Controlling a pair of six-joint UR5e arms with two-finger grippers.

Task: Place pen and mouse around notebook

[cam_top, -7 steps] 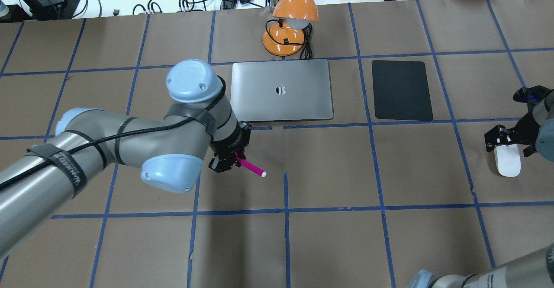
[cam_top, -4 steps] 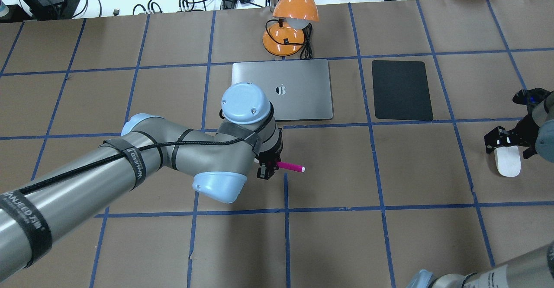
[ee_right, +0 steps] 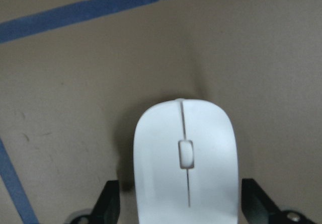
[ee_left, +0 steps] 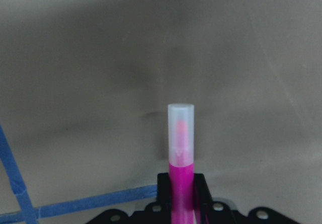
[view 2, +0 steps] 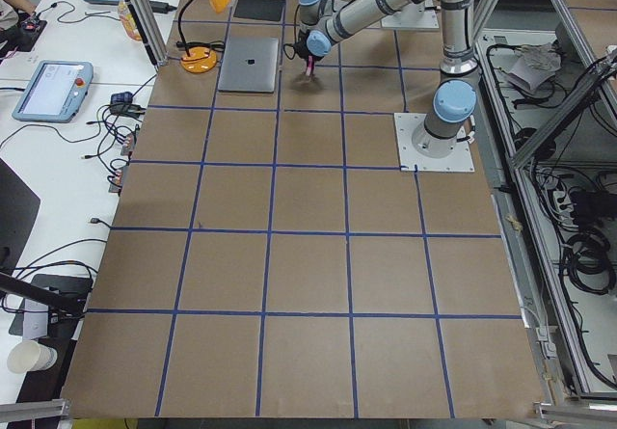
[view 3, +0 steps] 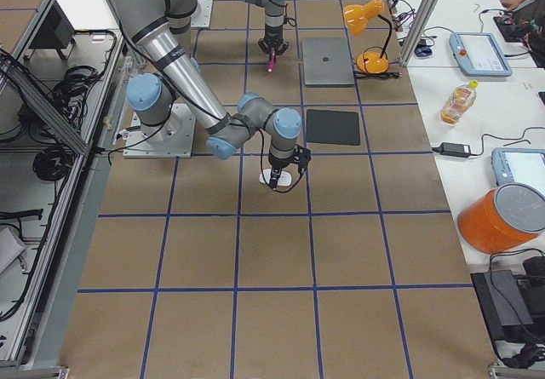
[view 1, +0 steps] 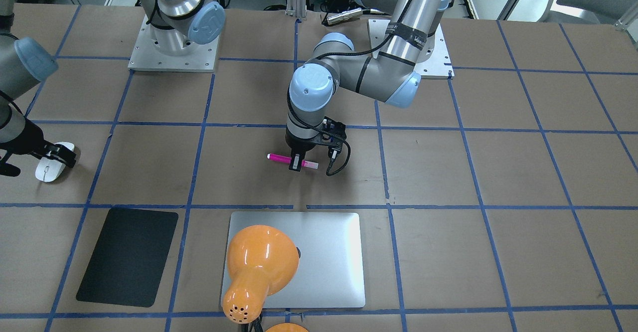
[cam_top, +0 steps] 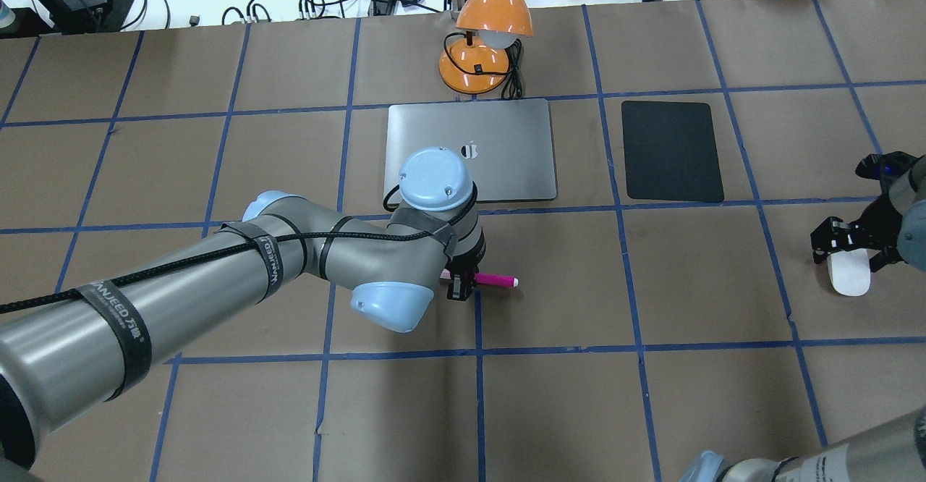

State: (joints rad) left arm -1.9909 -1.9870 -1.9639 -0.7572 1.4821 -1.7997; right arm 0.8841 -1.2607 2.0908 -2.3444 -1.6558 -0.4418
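Overhead exterior: left pincer [cam_top: 460, 284] has carried the pen [cam_top: 498, 280] farther right.

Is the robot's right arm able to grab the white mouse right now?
Probably yes. The right gripper is open and straddles the mouse, with its fingers on either side. Nothing else shows between them in the wrist view.

My pincer [ee_left: 181, 210] grips the pink pen [ee_left: 180, 148], pale cap pointing out over brown paper [ee_left: 151, 48], blue tape [ee_left: 75, 204] lower left.
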